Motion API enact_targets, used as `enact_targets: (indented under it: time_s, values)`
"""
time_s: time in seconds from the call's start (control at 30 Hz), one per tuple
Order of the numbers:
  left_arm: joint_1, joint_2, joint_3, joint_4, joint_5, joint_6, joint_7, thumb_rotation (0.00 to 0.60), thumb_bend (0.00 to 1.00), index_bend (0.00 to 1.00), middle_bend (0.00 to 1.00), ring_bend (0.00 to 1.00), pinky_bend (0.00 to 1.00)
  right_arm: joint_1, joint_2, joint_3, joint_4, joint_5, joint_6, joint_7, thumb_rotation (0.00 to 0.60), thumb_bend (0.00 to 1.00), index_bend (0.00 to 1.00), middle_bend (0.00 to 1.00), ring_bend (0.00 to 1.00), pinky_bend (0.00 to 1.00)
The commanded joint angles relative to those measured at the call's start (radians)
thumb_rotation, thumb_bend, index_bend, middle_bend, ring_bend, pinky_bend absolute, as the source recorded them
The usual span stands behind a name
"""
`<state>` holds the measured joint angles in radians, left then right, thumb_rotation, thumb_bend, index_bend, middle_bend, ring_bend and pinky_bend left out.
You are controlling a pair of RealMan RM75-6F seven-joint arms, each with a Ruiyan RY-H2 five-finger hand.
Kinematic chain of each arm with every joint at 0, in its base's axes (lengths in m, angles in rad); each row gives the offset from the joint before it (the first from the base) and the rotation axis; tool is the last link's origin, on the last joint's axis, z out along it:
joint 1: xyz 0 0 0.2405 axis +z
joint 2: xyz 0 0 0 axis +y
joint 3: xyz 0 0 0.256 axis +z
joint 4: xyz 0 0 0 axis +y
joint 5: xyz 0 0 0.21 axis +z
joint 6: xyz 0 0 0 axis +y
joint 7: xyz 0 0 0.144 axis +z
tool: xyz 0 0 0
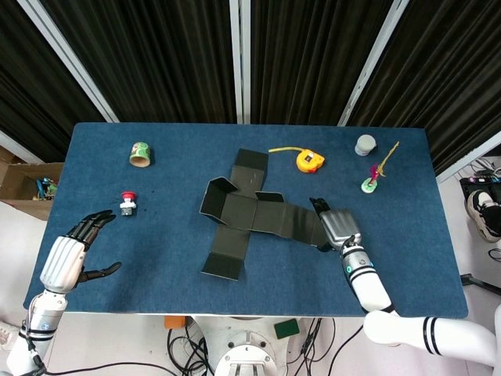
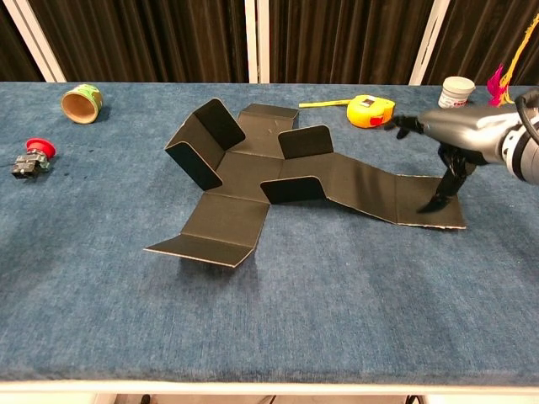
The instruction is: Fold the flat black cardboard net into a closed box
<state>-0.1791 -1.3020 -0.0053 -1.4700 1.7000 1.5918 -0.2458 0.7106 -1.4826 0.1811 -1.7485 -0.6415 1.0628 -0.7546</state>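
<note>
Robot lab w/ test bench — blue felt-covered table, black pleated curtains behind, loose cables on floor, cardboard box of bits beside it.

- No text, brand, number or sign can be read in the head view or in the chest view.
- The green roll, far left of the black cardboard net, has a printed band, but the print is too small to read.
- The yellow tape measure, behind the net, shows no readable mark.
</note>
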Motion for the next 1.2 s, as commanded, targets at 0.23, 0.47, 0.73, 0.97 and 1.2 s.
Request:
enact_targets:
  time_s: [0.23, 0.47, 0.73, 0.97, 1.2]
  values:
    - [0.004, 0.001, 0.007, 0.012, 0.006, 0.01, -0.019, 0.6, 0.05, 0.17, 0.14, 0.15, 0.36, 0.092, -0.162, 0.082, 0.107, 0.183, 0.006, 0.051, 0.6, 0.0, 0.0, 0.06, 0.75, 1.0]
    - [0.006, -0.002, 0.013, 0.025, -0.004, 0.001, -0.038, 0.6, 0.05, 0.17, 0.13, 0.15, 0.36, 0.171, -0.247, 0.105, 0.264, 0.213, 0.011, -0.001, 0.6, 0.0, 0.0, 0.07, 0.75, 1.0]
    - [0.006, 0.002, 0.013, 0.024, -0.006, 0.0, -0.037, 0.6, 0.05, 0.17, 0.13, 0.15, 0.36, 0.247, -0.244, 0.129, 0.382, 0.286, -0.049, -0.093, 0.6, 0.02, 0.0, 0.1, 0.75, 1.0]
    - [0.005, 0.009, 0.014, 0.015, -0.011, -0.008, -0.03, 0.6, 0.05, 0.17, 0.13, 0.15, 0.36, 0.326, -0.18, 0.111, 0.351, 0.399, -0.127, -0.213, 0.6, 0.04, 0.0, 0.09, 0.75, 1.0]
    - [0.004, 0.013, 0.016, 0.009, -0.012, -0.013, -0.022, 0.6, 0.05, 0.17, 0.13, 0.15, 0.36, 0.414, -0.186, 0.1, 0.371, 0.537, -0.146, -0.301, 0.6, 0.06, 0.03, 0.07, 0.74, 1.0]
